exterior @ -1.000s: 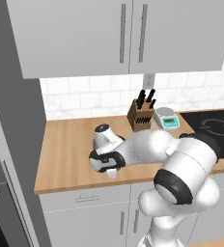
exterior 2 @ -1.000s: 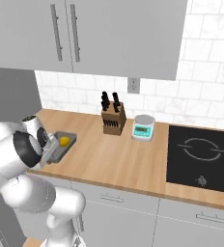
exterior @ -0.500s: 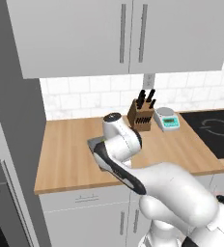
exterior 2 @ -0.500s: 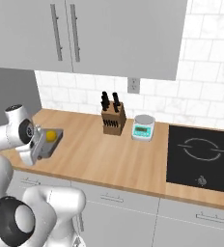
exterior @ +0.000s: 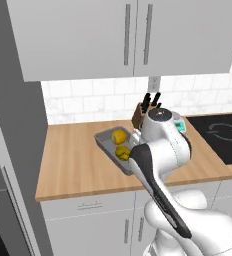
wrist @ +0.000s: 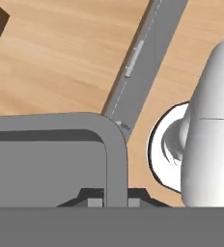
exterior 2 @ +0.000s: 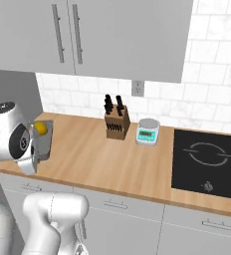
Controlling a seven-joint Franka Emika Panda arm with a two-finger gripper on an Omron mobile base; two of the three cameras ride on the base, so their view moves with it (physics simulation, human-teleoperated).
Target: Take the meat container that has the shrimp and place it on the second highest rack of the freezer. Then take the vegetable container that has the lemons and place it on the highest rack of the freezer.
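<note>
1. Two lemons lie in a tray that is held up above the bench, in front of the arm.
2. The end effector sits at the rim of the tray, its fingers closed on that rim.
3. Behind the tray, a knife block stands on the bench near the back wall.
4. A kitchen scale stands just to the right of the knife block.
5. A cooktop lies in the bench further to the right.
6. Wall cabinets hang above the bench.

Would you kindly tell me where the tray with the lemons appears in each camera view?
Left base view: tray at centre, above the counter, left of the arm.
Right base view: tray at left edge, beside the arm.
Hand view: grey tray rim at lower left.
Shared landmark: knife block.
</note>
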